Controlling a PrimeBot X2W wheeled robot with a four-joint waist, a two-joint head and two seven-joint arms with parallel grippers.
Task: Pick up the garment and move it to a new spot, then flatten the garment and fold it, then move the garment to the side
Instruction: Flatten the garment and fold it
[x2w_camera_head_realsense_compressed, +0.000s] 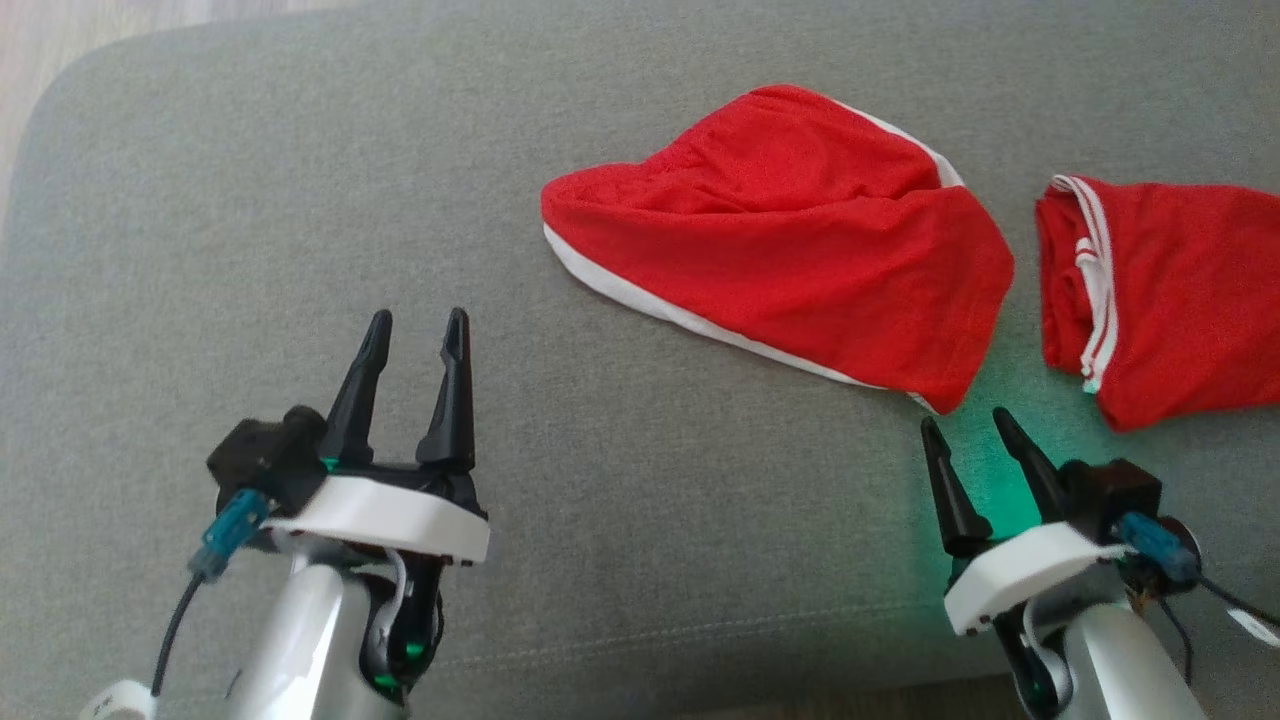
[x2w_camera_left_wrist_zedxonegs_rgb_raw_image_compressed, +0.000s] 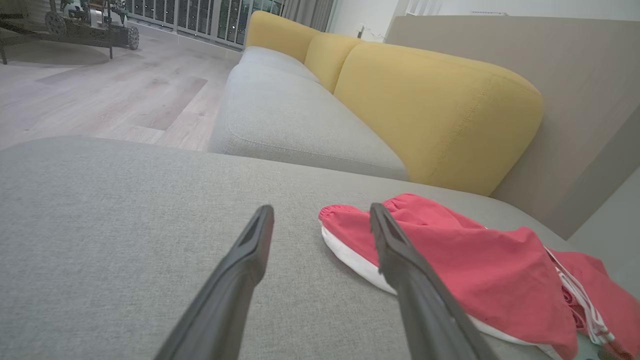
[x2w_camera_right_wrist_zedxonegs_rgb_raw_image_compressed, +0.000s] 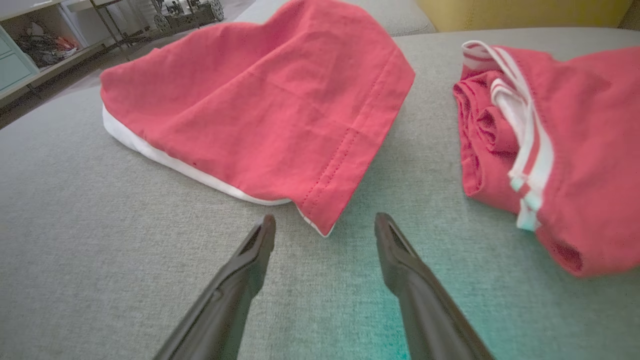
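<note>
The red garment (x2w_camera_head_realsense_compressed: 790, 250) lay on the big grey cushion (x2w_camera_head_realsense_compressed: 300, 200), a bit to the right of the middle and toward the far side. It was folded over, with a white edge along its near left side. One corner of it pointed toward the near right. A second red cloth (x2w_camera_head_realsense_compressed: 1170, 290) with white stripes lay to the right of it. The two were near each other but not touching, with a strip of grey between them.

The left gripper (x2w_camera_head_realsense_compressed: 419, 315) was over the bare grey cushion at the near left, well apart from the red garment. Its two dark fingers (x2w_camera_head_realsense_compressed: 450, 390) were spread apart and held nothing. The right gripper (x2w_camera_head_realsense_compressed: 965, 418) was at the near right, just beside the pointed corner of the red garment but not touching it. Its fingers were spread apart too, and nothing was between them. A green glow (x2w_camera_head_realsense_compressed: 990, 470) shone on the cushion by the right gripper.

In the left wrist view, yellow back cushions (x2w_camera_left_wrist_zedxonegs_rgb_raw_image_compressed: 435, 110) stood on the far side of a long grey seat. A wooden floor (x2w_camera_left_wrist_zedxonegs_rgb_raw_image_compressed: 100, 100) lay to the left of that seat.
</note>
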